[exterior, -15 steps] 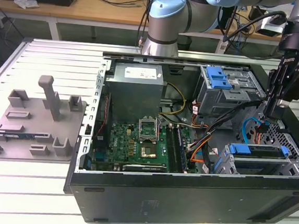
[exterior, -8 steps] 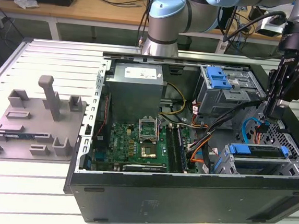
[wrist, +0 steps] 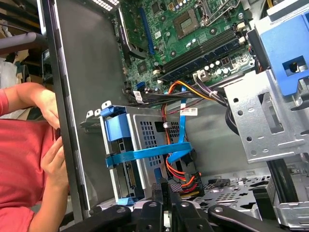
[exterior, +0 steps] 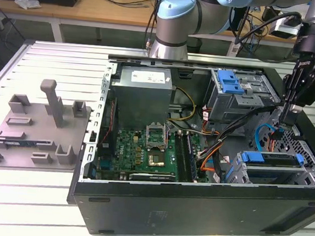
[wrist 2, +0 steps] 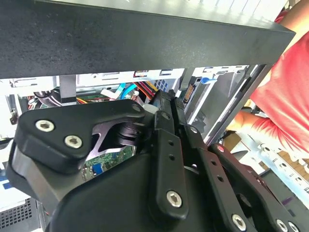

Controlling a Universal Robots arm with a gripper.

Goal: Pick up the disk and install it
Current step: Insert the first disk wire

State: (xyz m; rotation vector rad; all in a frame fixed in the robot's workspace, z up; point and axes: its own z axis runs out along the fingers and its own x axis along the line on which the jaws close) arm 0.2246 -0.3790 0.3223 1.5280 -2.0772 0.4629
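A: Surface?
B: White slatted metal table (exterior: 24,194). An open black computer tower case (exterior: 193,215) lies on its side on it. A grey plastic holder with upright posts (exterior: 35,129) sits on the table toward the exterior view's left, apart from the case.
A: Room?
B: Wooden workbench (exterior: 101,5) behind the table, with cables on it. In the first wrist view a person's hand (wrist: 50,159) and red sleeve (wrist: 19,183) are right beside the case's outer wall.
A: Disk?
B: The silver hard drive in its blue plastic carrier (exterior: 270,159) sits in the lower metal drive cage (exterior: 307,175), at the case's near corner on the exterior view's right. Its blue end faces the green motherboard (exterior: 143,150). The first wrist view shows the carrier too (wrist: 117,130), with a flat blue cable (wrist: 145,154) crossing the cage side.
A: Pincer?
B: The black gripper (exterior: 286,121) hangs inside the case just behind that cage, near orange and red cables (wrist: 181,176). Fingers nearly together, a small cable connector between them, not touching the hard drive.
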